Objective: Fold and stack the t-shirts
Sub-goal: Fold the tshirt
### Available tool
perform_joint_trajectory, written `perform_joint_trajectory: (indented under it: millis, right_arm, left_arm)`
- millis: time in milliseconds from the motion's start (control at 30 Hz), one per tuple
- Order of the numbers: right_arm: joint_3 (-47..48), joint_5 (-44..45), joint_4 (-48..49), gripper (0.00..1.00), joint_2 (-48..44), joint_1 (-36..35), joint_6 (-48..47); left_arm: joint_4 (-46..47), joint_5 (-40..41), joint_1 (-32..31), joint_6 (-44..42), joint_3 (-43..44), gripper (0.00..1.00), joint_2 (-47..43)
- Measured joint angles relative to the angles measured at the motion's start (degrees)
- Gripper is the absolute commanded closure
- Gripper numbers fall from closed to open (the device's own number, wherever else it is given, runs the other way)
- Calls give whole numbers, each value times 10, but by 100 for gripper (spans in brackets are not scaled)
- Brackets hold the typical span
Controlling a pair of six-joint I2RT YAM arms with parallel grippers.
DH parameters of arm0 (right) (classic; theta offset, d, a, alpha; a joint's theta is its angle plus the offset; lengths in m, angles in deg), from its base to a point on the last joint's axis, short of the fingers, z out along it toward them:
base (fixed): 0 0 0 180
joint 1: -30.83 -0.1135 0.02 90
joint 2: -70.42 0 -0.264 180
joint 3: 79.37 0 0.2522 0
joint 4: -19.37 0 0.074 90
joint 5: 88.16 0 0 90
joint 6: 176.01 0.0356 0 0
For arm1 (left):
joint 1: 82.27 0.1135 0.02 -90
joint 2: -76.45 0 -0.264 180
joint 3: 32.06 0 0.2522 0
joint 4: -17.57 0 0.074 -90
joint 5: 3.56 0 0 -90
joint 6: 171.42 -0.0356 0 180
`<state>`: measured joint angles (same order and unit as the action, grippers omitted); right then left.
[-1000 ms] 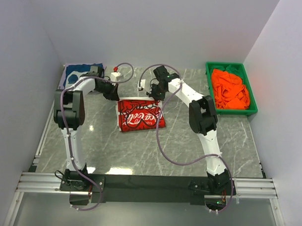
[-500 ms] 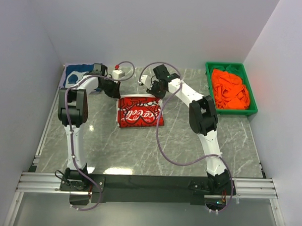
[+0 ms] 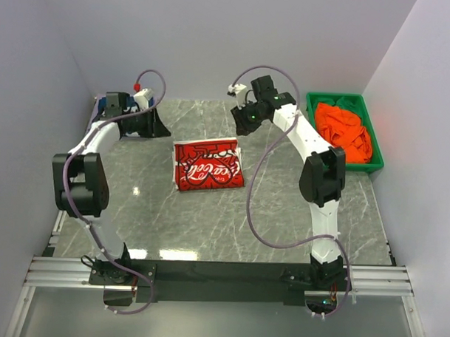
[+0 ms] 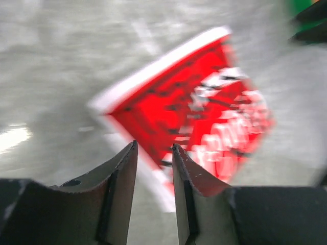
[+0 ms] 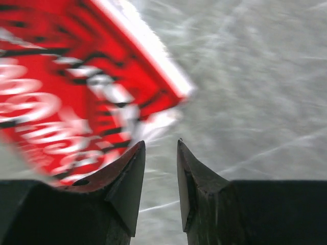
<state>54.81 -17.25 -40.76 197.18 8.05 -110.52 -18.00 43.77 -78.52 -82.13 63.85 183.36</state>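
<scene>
Top external view, from the left: a sliver of navy t-shirt [image 3: 100, 106] is seen at the far left corner of the surface [image 3: 208, 227], mostly hidden by the left arm. The left gripper [image 4: 154, 149] is held above the surface, near the far left corner of the red t-shirt [image 3: 208, 165]. Its jaws are parted by a narrow gap and nothing is between them. The red t-shirt, white print upward, is laid folded into a rough rectangle at the middle of the surface and is touched by neither gripper. The right gripper [image 5: 161, 145] is held near the shirt's far right corner, likewise slightly parted and empty. At the far right, crumpled orange cloth [image 3: 344, 136] is heaped in the green bin [image 3: 335, 97].

The shirts are judged to be light, soft and limp, so a fold is likely to sag or slide apart if lifted by one layer. A hold is best taken at two corners of one edge, with all layers pinched together.

Counted: one red shirt, one navy shirt partly seen, one bin, two grippers. How many orange shirts are in the heap cannot be told.
</scene>
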Motion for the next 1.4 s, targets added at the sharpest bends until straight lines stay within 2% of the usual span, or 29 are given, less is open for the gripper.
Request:
perform_joint_trajectory:
  millis: [133,300,467,567,667,800,867,967,1100,1233,1300,1400]
  right_arm:
    - [-14,-119,-3,67,-27,-4,83]
    - [-12,-218,11,71,35,-5,161]
    - [-12,-240,34,71,118,11,205]
    - [-11,-237,40,70,153,27,223]
    - [15,-230,42,65,164,42,236]
    - [40,-195,55,58,163,53,237]
    - [34,-188,59,57,154,58,237]
    - [-30,-190,68,56,101,59,239]
    - [-134,-222,75,55,-1,57,264]
    - [-190,-265,96,55,-63,45,287]
    - [-206,-285,111,55,-67,36,300]
    - [-229,-300,127,56,-47,26,315]
  left_arm:
    - [38,-59,-23,96,-38,66,-18]
    - [74,-86,-39,174,-45,73,47]
    - [100,-86,-37,225,-16,77,138]
    - [96,-79,-41,227,44,78,213]
    - [79,-91,-43,228,101,77,259]
    - [61,-70,-44,203,157,73,272]
    - [60,-68,-43,187,162,71,266]
    - [52,-72,-39,171,134,70,232]
    - [64,-112,-38,189,-1,70,103]
    - [88,-149,-59,215,-112,71,-9]
    - [98,-162,-79,223,-141,71,-26]
    - [106,-163,-98,237,-164,71,-2]
